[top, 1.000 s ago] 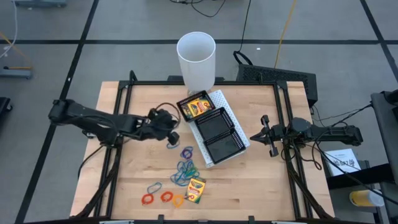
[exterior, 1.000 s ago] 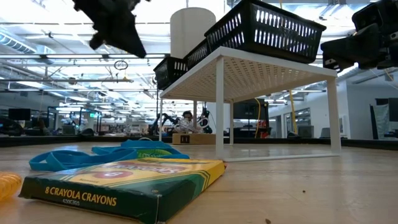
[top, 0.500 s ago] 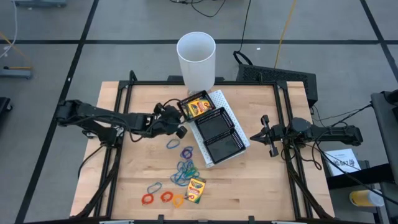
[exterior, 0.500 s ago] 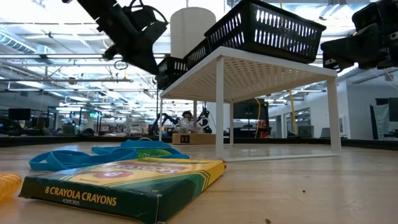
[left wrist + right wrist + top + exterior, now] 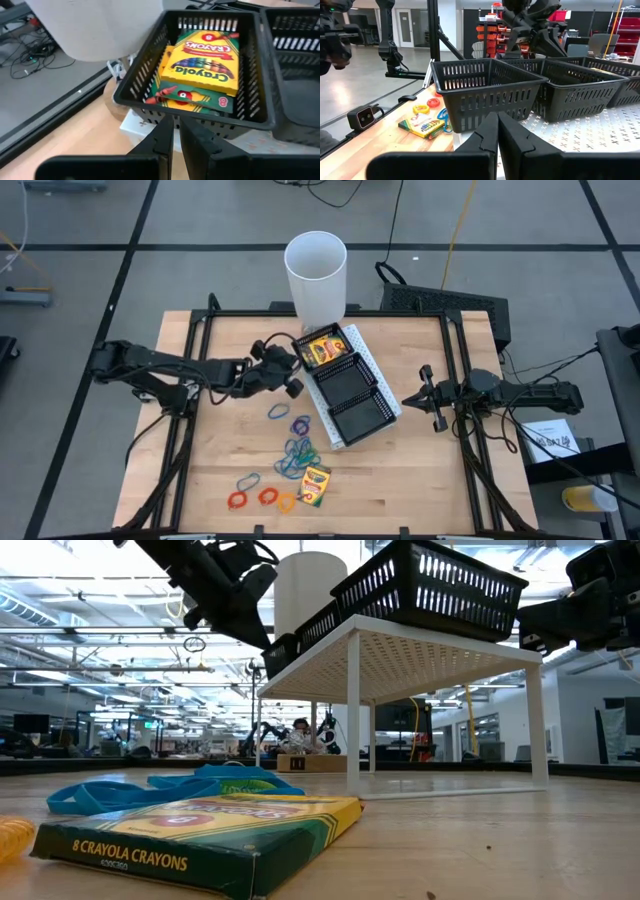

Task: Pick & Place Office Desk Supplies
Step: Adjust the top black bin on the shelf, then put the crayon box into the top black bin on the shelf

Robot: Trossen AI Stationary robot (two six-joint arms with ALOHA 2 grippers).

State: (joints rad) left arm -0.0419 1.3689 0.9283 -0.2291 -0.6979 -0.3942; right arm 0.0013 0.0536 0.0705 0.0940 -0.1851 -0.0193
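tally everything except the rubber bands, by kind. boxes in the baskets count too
Yellow-and-green crayon boxes: 4 (3 stacked in the end basket, 1 on the table)
Black mesh baskets: 3
White perforated riser shelf under the baskets: 1
Tall white cylindrical cup: 1
Total: 9

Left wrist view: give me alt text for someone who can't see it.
The left gripper, fingers nearly together and holding nothing visible, faces the black mesh baskets, the nearest of which holds stacked crayon boxes. A white cup stands beside them.
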